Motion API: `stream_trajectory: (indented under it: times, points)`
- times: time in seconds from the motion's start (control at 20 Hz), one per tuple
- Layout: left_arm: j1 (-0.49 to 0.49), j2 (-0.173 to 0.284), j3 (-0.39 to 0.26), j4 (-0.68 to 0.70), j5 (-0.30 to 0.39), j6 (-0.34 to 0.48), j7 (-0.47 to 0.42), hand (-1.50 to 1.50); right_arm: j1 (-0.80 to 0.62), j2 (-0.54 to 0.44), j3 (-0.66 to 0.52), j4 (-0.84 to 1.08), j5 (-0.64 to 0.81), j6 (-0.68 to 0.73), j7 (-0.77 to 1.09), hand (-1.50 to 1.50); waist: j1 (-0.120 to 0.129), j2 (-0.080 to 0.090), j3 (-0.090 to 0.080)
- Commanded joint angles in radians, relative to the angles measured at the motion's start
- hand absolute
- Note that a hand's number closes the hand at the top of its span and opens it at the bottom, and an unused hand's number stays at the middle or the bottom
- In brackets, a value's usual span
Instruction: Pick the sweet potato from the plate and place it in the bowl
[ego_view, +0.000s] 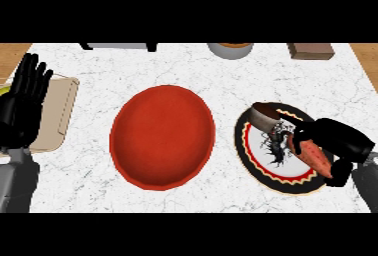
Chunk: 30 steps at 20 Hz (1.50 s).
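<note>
A reddish-orange sweet potato (313, 155) lies on the right part of a patterned plate (260, 160) with a black, red and white rim. My right hand (341, 142) is over the plate, its fingers and thumb curled round the sweet potato. A wide red bowl (162, 136) sits on the white marble counter to the plate's left, with nothing in it. My left hand (23, 100) rests at the left edge, fingers straight and pointing up, holding nothing.
A beige board (60, 112) lies under my left hand at the counter's left. Along the far edge stand a grey cup (230, 50), a brown block (310, 51) and a dark-legged object (118, 46). Wood shows beyond both far corners.
</note>
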Motion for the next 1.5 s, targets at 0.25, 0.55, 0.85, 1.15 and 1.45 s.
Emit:
stream_trajectory:
  times: [0.25, 0.55, 0.85, 1.15, 1.45]
  points:
    - [-0.084, -0.044, -0.063, 0.019, -0.019, -0.001, -0.01, 0.0, -0.418, -0.085, -0.049, 0.403, 0.088, -0.089, -0.085, 1.5, 0.103, 0.049, 0.013]
    - [-0.048, -0.018, -0.044, 0.022, -0.005, -0.029, -0.011, 0.0, -0.595, -0.129, -0.158, 0.599, 0.059, -0.218, -0.162, 1.5, 0.087, 0.035, 0.011]
    - [-0.06, -0.042, -0.049, 0.031, -0.026, 0.011, -0.012, 0.0, -0.782, -0.154, -0.216, 0.745, -0.039, -0.106, -0.367, 1.5, 0.052, 0.026, 0.01]
    - [-0.06, -0.012, -0.033, 0.021, -0.02, 0.0, 0.015, 0.0, -0.926, -0.103, -0.245, 0.807, -0.129, -0.035, -0.422, 1.5, 0.035, 0.016, 0.008]
    - [-0.026, 0.009, 0.005, 0.018, -0.008, 0.002, 0.013, 0.0, -1.02, -0.07, -0.246, 0.848, -0.234, 0.179, -0.399, 1.5, 0.007, 0.0, 0.006]
